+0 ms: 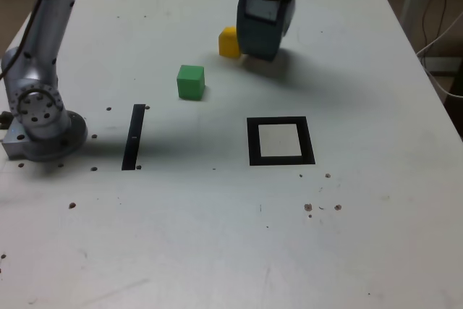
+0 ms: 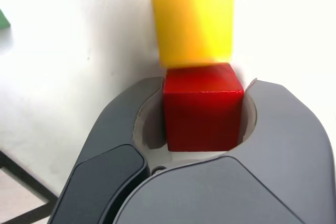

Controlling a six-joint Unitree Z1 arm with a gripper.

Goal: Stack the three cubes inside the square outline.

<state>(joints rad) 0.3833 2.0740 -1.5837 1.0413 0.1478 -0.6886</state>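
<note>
Where the jaws come down on either side of the red cube (image 2: 203,114), both meet its side faces, gripping it between them. The cube sits within the opening of the jaws, its far top edge reaching just past their tips; whether it is lifted cannot be told.

Directly beyond that edge comes the yellow cube (image 2: 194,23), outside the jaws and so close to the red one that the wrist view shows no gap. In the exterior view it shows just to the left of the dark jaws, partly behind them. Further to the left and nearer the camera, the green cube (image 1: 191,82) stands apart, with white counter (image 1: 217,229) between it and the yellow.

Toward the camera from the jaws, a band of bare counter leads to the square outline (image 1: 281,141), its pale centre framed in black. More white surface runs from the outline to the counter's slanting edge at the exterior view's right, with cables (image 1: 443,34) beyond. On the left, the straight black strip (image 1: 134,137) lies between the outline and the arm's base (image 1: 48,135).
</note>
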